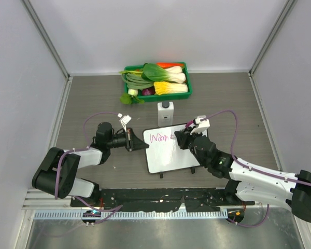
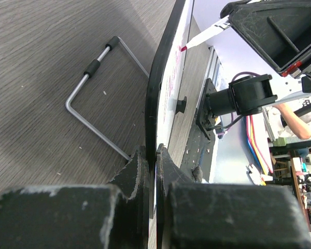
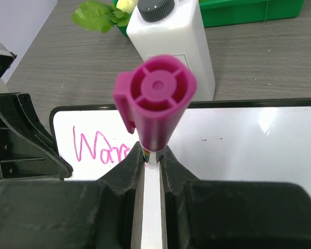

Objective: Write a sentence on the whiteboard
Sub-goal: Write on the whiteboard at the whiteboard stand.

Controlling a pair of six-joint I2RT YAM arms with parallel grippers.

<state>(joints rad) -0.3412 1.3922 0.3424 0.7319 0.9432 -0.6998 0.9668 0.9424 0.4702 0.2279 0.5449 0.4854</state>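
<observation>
The whiteboard stands propped at a slant on the table in the middle, with pink handwriting at its top left reading about "Warm". My left gripper is shut on the board's left edge; in the left wrist view its fingers pinch the dark rim. My right gripper is shut on a magenta marker, tip down on the board right after the writing. The marker's cap end faces the right wrist camera. The marker tip also shows in the left wrist view.
A white box with a dark cap stands just behind the board. A green tray of vegetables sits at the back. A bent metal stand props up the board from behind in the left wrist view.
</observation>
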